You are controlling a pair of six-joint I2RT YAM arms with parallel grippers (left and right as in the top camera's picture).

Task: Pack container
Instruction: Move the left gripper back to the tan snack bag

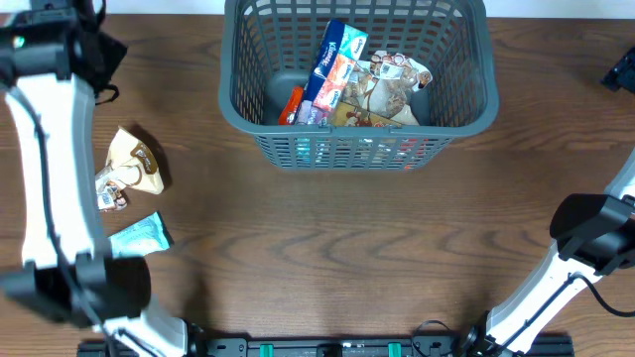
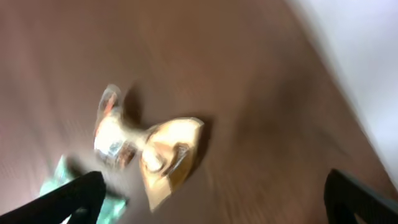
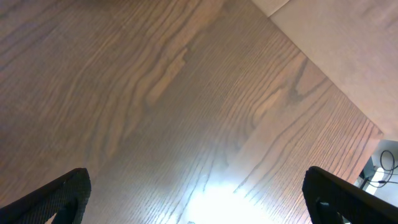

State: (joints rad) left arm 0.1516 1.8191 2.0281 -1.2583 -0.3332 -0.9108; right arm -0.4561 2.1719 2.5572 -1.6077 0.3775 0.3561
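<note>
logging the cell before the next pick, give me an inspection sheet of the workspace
surface: brown wood-grain table
job's things: grey basket at the far edge holding several snack packets; beige packet and teal packet lie outside it, left side
clutter: none seen
grippers: left gripper open, empty, beige packet ahead of it; right gripper open, empty, over bare wood
cables: black cable past the table corner
surroundings: pale floor beyond the table edge
</note>
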